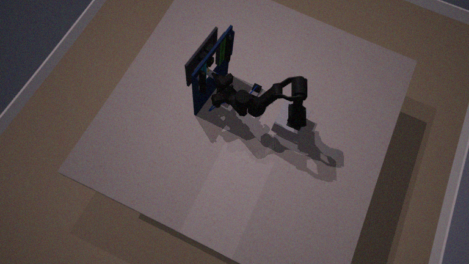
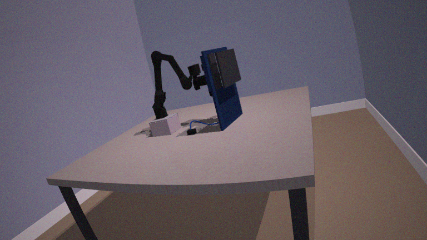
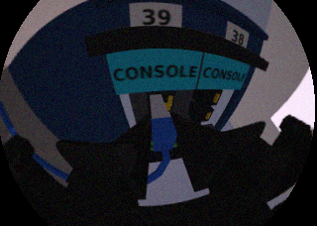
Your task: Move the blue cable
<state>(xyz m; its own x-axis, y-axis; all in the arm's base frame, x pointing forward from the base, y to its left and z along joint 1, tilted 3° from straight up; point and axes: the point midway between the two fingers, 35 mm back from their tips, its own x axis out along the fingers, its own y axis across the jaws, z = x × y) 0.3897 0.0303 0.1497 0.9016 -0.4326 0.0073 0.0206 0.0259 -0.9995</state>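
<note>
Plug (image 3: 163, 133): blue-booted, at the port under label 39, seating unconfirmed; judged light, rigid, snag-prone at its tab. Grip the boot's sides. Pincer (image 3: 160, 117) is closed on it. Cable (image 3: 159, 173), likely supple, trails below the pincer; CONSOLE label (image 3: 155, 71) lies beyond.

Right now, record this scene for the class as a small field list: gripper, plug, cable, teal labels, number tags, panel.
gripper: shut on the plug
plug: blue body, paler front end toward the opening under the larger CONSOLE label; seating cannot be told
cable: blue, running to a black block on the table
teal labels: two, both CONSOLE
number tags: 39, 38
panel: blue, upright
</note>
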